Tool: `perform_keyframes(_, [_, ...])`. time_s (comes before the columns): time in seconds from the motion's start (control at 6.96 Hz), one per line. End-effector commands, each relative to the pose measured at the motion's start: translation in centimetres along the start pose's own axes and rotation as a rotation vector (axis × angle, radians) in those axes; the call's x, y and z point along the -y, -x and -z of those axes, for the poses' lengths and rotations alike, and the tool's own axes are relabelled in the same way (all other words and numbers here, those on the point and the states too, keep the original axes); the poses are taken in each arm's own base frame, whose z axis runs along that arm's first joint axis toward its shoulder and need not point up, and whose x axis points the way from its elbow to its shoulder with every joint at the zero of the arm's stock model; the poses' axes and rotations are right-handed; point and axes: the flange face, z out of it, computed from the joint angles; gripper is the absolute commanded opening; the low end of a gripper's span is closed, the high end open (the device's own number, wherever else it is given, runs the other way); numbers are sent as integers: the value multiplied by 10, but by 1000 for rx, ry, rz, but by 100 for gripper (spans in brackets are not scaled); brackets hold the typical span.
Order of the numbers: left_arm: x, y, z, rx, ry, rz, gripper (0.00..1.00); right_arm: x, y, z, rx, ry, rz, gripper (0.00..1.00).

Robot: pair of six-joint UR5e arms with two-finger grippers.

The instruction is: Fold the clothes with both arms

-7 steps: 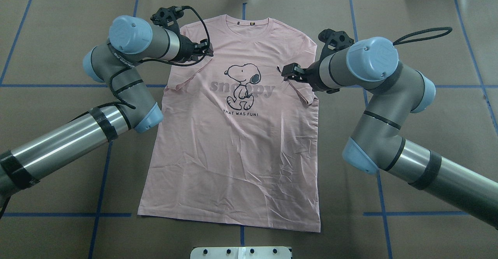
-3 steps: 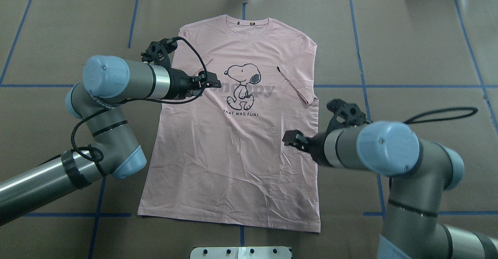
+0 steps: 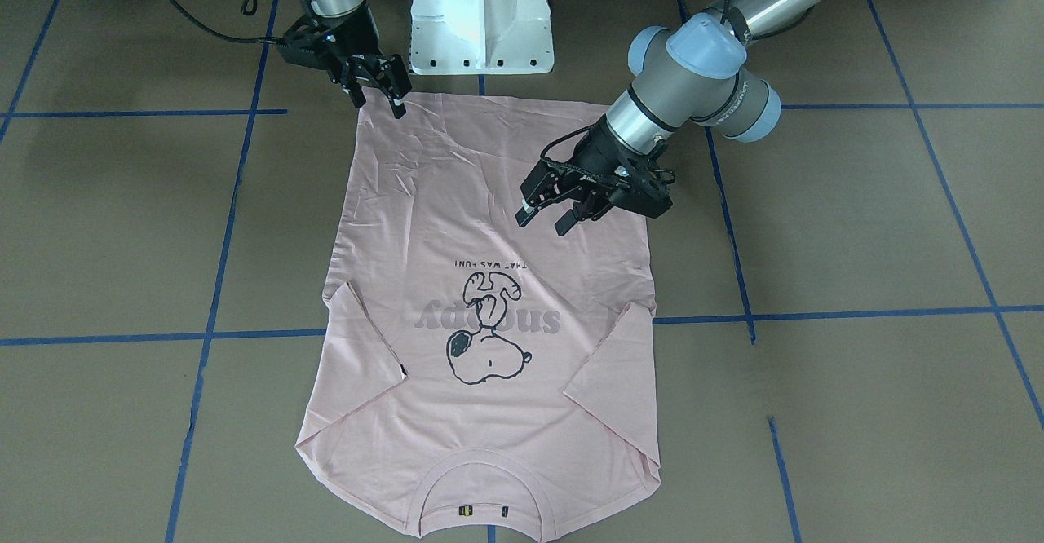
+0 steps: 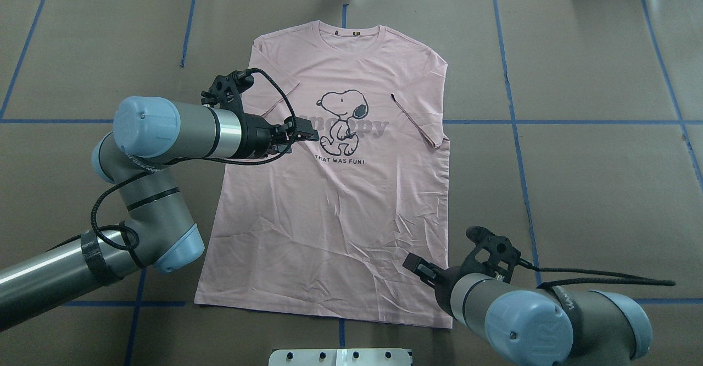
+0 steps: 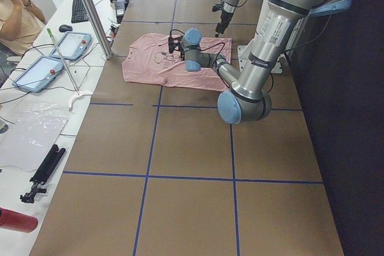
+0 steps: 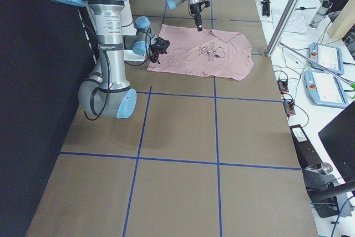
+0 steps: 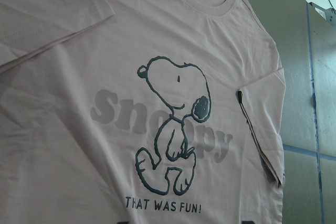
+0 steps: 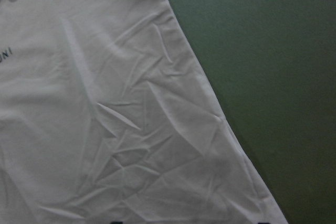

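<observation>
Overhead exterior view, from the left: the left claw (image 4: 307, 133) has slid off the folded left sleeve (image 4: 269, 94) and hangs over the chest, just left of the dog print (image 4: 343, 121), fingers spread and holding nothing. The T-shirt (image 4: 329, 217) lies flat and print-up in the middle of the worktop (image 4: 576, 162), collar (image 4: 343, 31) at the far side and both sleeves tucked inward. On the right, the right claw (image 4: 418, 268) has travelled much further, from the right sleeve (image 4: 420, 121) to the near right hem corner (image 4: 439, 316), where it sits released and empty. The sleeve folds look finished. The arms appear to be heading to the near hem for a lengthwise fold, and the left claw has more ground to cover.
</observation>
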Motion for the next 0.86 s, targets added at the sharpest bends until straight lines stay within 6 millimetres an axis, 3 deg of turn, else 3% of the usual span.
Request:
perform_keyframes(0.0, [-1, 0, 1, 0, 1, 0, 77, -33, -35, -16, -77, 9, -36, 88])
perform_keyframes(0.29, [0, -1, 2, -3, -2, 0, 77, -49, -48, -16, -111, 19, -62, 84])
perform_keyframes(0.43, [0, 1, 1, 1, -2, -1, 77, -49, -48, -16, -113, 19, -63, 75])
perform_keyframes(0.57, [0, 1, 1, 1, -2, -1, 77, -48, -47, -15, -112, 17, -64, 38])
perform_keyframes(0.72, [0, 0, 1, 0, -2, -1, 77, -47, -48, -16, -117, 13, -63, 10])
